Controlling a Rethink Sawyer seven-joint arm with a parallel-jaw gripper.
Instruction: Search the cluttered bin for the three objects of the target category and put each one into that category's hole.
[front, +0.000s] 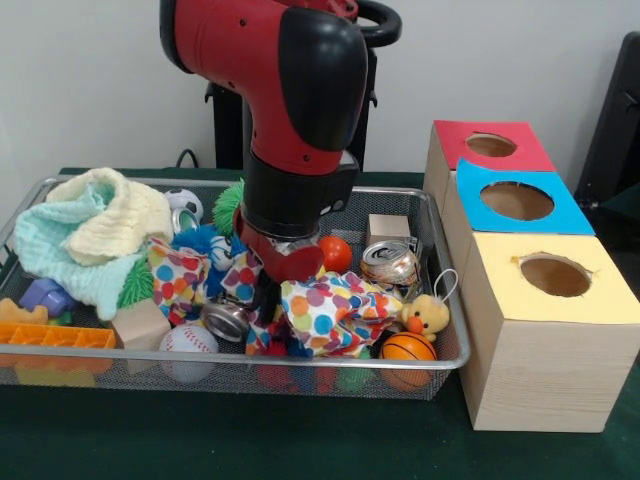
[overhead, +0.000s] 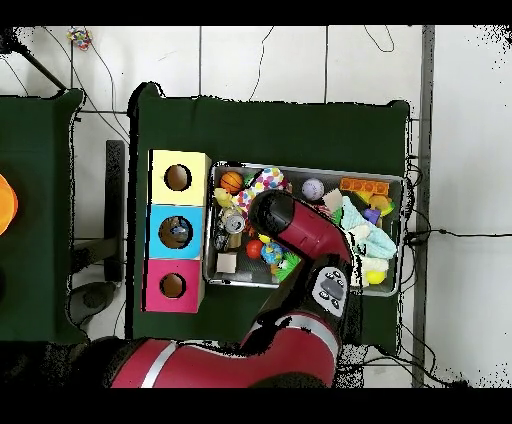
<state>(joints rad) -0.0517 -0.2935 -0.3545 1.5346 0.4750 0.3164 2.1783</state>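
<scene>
A: Well, the arm (front: 290, 110) hung straight down over the bin (front: 440, 345), wrist buried in the spotted cloth (front: 325, 310) at centre.

B: Fingers?

A: Hidden; couldn't tell if they were apart or closed.

B: Handling?

A: Cloth looked soft, light, likely to snag neighbours; pinch a raised fold. The blue hole (front: 517, 201) sat at three o'clock, outside the bin.
</scene>
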